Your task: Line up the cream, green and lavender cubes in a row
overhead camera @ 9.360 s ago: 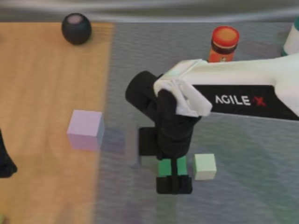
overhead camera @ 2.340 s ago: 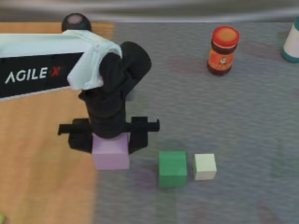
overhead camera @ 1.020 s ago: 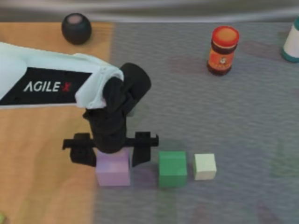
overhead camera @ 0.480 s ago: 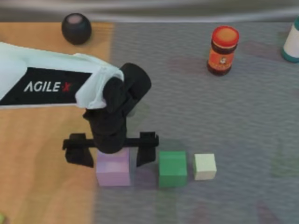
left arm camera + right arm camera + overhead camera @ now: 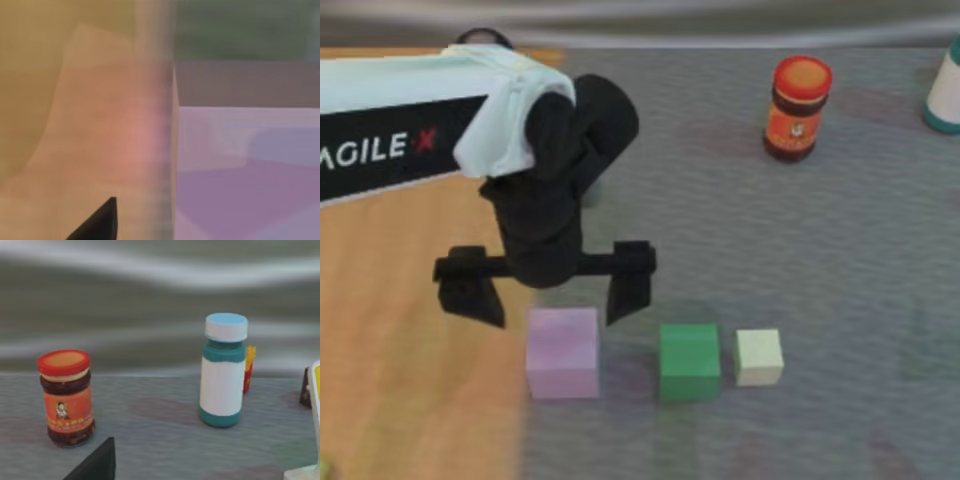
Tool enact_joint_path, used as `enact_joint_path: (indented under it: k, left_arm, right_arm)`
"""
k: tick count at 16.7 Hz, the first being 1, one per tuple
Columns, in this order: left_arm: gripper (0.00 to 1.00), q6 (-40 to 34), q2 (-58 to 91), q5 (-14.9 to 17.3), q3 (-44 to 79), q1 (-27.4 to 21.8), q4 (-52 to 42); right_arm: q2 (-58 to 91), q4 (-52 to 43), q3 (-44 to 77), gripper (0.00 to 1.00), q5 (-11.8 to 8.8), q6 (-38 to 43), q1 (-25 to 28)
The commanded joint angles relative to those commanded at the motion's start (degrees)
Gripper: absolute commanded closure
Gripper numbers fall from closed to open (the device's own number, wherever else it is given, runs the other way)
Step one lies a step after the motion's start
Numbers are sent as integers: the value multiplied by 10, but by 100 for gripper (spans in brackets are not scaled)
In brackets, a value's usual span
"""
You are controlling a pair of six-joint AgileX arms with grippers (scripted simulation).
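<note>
Three cubes stand in a row near the table's front. The lavender cube (image 5: pixel 562 352) is at the left, the green cube (image 5: pixel 689 361) in the middle and the small cream cube (image 5: pixel 758 357) at the right. My left gripper (image 5: pixel 550 295) hangs just behind and above the lavender cube, open wide, holding nothing. The left wrist view shows the lavender cube (image 5: pixel 240 170) close up, beside one dark fingertip (image 5: pixel 97 225). My right arm is out of the top view. One of its fingertips (image 5: pixel 97 465) shows far off to the side in the right wrist view, with nothing held.
A red-lidded jar (image 5: pixel 798 108) (image 5: pixel 66 397) stands at the back right. Farther right is a white bottle with a teal base (image 5: pixel 945 90) (image 5: pixel 222 370). My left arm nearly hides a dark ball (image 5: pixel 480 38). An orange wooden surface (image 5: pixel 380 350) covers the table's left part.
My left gripper has spread wider, let go of the lavender cube and lifted back away from it. The cube stays beside the green one.
</note>
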Motion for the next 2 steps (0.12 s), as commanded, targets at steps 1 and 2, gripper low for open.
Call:
enact_joint_path:
  k: [1,2]
  left_arm:
    - [0,1,-7,0,7,1,-10]
    - [0,1,-10,0,10,1,-14]
  right_arm:
    - [0,0,0,0,0,0,0]
    - [0,0,0,0,0,0,0]
